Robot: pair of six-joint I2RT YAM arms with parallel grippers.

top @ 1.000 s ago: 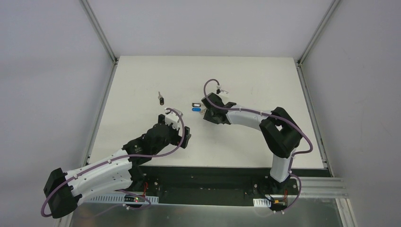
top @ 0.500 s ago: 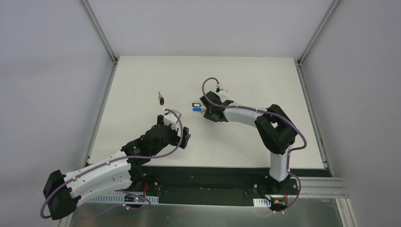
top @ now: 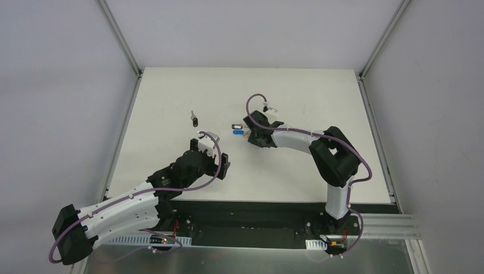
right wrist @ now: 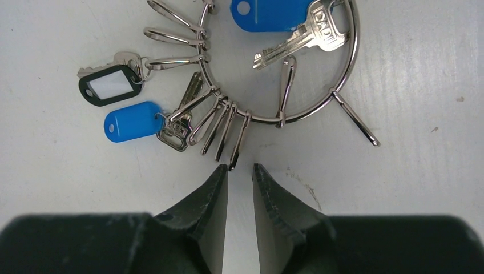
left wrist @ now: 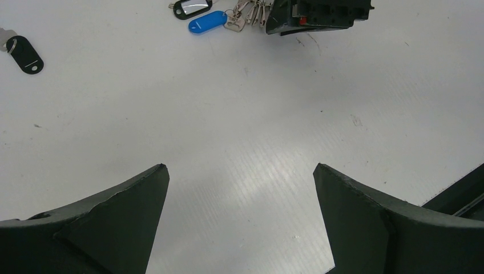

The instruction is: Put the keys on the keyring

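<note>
Key with a black tag lies alone on the table, and near it the left gripper hangs wide open and empty. Further right, the keyring lies flat with several keys clipped on. The right gripper sits at its edge, fingers a narrow slit apart, clamping nothing.

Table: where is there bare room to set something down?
Bare: the far strip of the white table behind everything, and its right side beyond the right arm. Crowded: the middle, where the silver wire keyring with blue-tagged keys lies at the right gripper, a black-tagged key farther left.
</note>
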